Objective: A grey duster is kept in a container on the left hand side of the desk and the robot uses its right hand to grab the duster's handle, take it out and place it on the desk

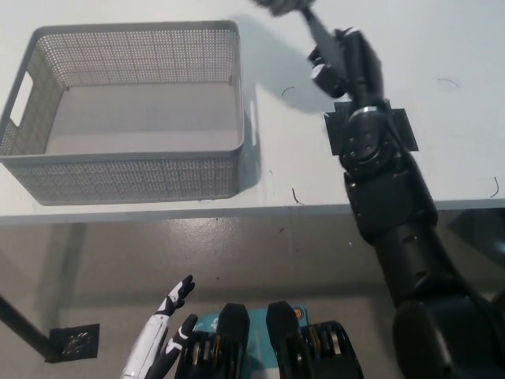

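My black right hand (347, 67) is shut on the grey duster's handle (319, 30), raised over the white desk to the right of the container. Only a small tuft of the duster's fluffy grey head (276, 6) shows at the top edge; the rest is out of frame. The grey mesh container (126, 178) sits on the left of the desk with nothing inside it. My white left hand (166, 335) hangs open below the desk edge at the lower left.
The white desk (442, 150) stretches to the right of the container, and its front edge runs across the middle of the picture. A few small dark threads lie on it. Below is a grey floor with a dark square patch (72, 343).
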